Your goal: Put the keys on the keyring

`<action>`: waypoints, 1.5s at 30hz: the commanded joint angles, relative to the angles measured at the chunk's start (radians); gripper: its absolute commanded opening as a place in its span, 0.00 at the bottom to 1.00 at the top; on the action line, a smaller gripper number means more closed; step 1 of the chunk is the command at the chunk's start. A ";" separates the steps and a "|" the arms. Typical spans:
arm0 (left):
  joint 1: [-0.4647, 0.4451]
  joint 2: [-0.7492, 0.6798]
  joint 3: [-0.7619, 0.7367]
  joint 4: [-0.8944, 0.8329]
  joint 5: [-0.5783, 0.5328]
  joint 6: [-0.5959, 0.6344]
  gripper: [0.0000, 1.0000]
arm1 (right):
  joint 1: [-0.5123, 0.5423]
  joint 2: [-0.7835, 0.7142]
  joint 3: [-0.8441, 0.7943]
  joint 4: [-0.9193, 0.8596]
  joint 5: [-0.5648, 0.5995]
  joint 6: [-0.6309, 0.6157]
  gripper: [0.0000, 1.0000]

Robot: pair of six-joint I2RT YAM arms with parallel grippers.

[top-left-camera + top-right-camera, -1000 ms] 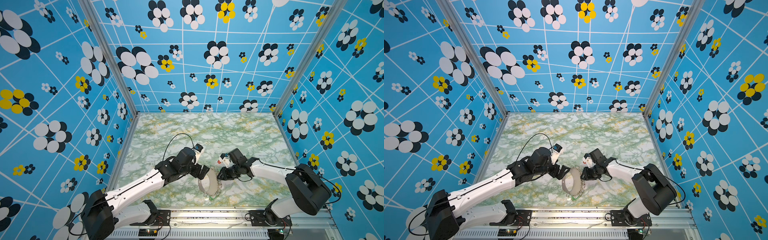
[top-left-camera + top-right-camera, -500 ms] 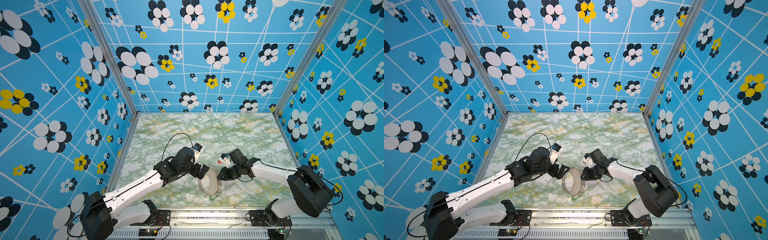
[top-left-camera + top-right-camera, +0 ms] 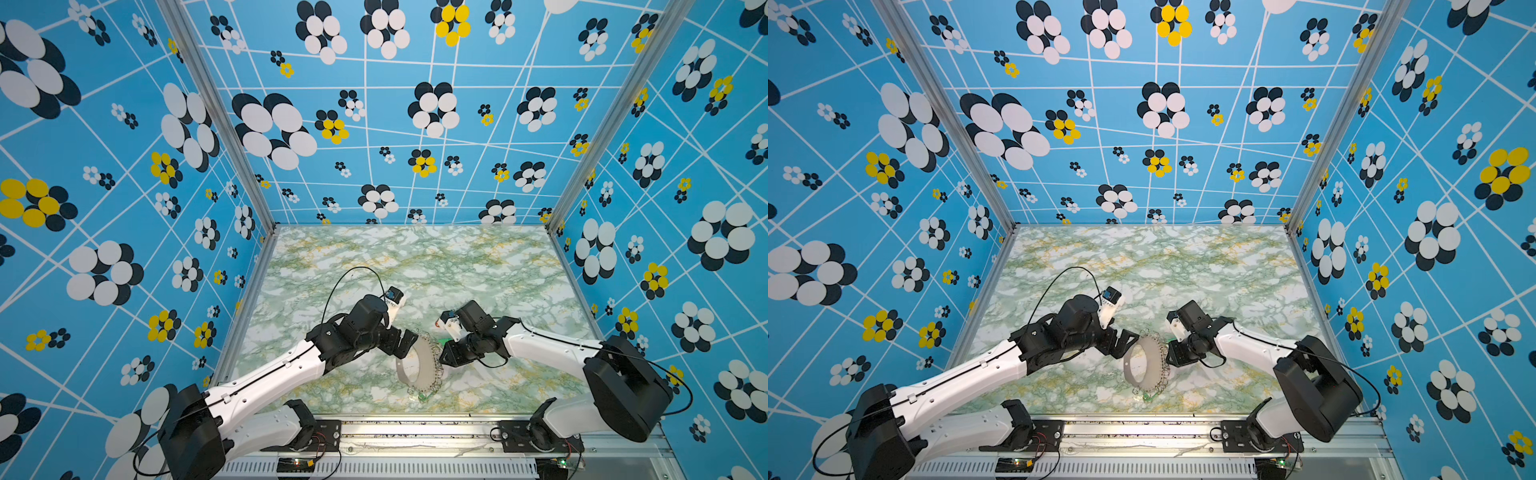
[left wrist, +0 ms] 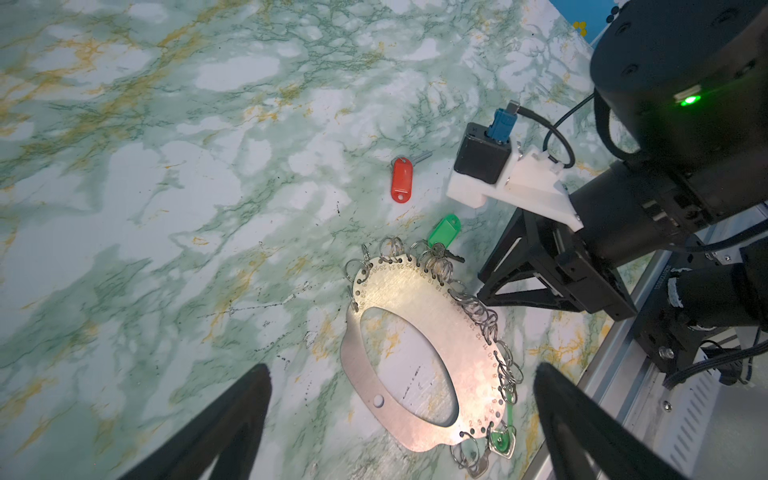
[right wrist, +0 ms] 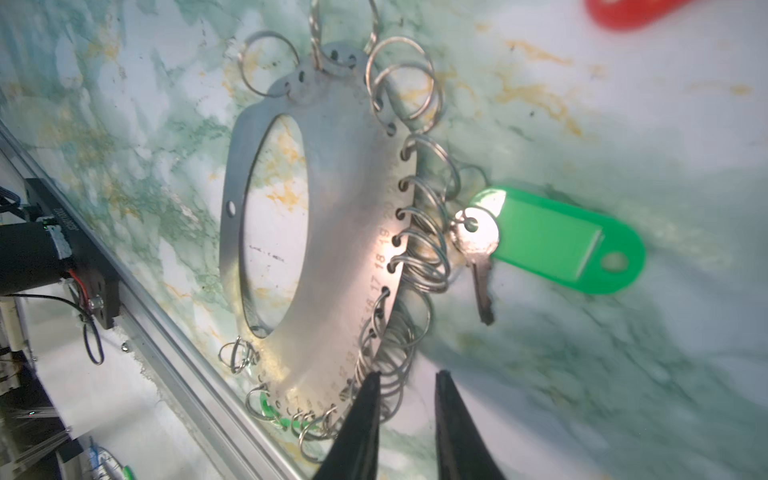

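Marble-print tabletop (image 3: pixel 415 270) in green and gold fills the floor of a blue flowered enclosure, and the keyring (image 4: pixel 432 307) lies flat on it near the front rail (image 3: pixel 415 424), between the two arms. Its wire rings (image 5: pixel 428 257) crowd the outer edge and overlap one another. The green-tagged key (image 5: pixel 540 241) rests against the rings by the higher numbers; whether it is threaded cannot be told. A second green tag (image 4: pixel 500 440) sits among the rings at the low-numbered end. The red-tagged key (image 4: pixel 401 180) lies loose on the table, well apart from the plate.

The right gripper (image 5: pixel 407 378) is down at the ring row, its jaws a narrow gap apart with ring wire in the gap; whether it pinches a ring is not clear. The left gripper (image 4: pixel 401 370) hovers over the plate's inner side, jaws spread wide and empty.

The step looks like working one ring for the green-tagged key. Doing it well likely means singling out one ring from the tangle. The left gripper could pin the plate so it does not slide or lift.
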 commanded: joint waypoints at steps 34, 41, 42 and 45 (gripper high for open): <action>0.036 -0.155 -0.085 -0.036 -0.046 -0.027 1.00 | 0.190 0.173 0.235 -0.212 0.238 -0.272 0.21; 0.054 -0.168 -0.100 -0.033 -0.032 -0.029 1.00 | 0.190 0.199 0.249 -0.224 0.246 -0.266 0.21; 0.054 -0.168 -0.100 -0.031 -0.032 -0.029 1.00 | 0.190 0.203 0.253 -0.225 0.247 -0.266 0.21; 0.056 -0.171 -0.103 -0.030 -0.028 -0.029 0.99 | 0.190 0.212 0.256 -0.229 0.244 -0.268 0.21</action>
